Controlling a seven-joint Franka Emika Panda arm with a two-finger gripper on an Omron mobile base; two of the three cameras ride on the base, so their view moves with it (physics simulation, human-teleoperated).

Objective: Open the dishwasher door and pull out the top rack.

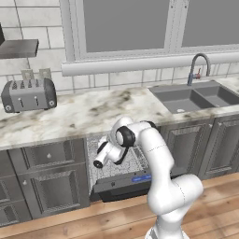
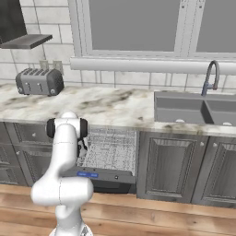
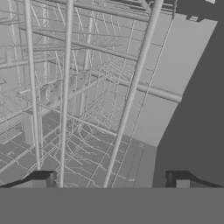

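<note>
Hand view: reaching with fingers (image 3: 43,179) spread wide, gripper (image 3: 109,181) straddling a rack (image 3: 131,87) wire; door (image 1: 122,183) already down, rack awaiting pulling.

Thin light-grey wire is forming the top rack (image 3: 87,87), while the dishwasher door (image 1: 122,184) is showing a smooth, matt dark panel; veined marble countertop (image 1: 88,114) and brushed-metal toaster (image 1: 29,94) are catching soft light.
</note>
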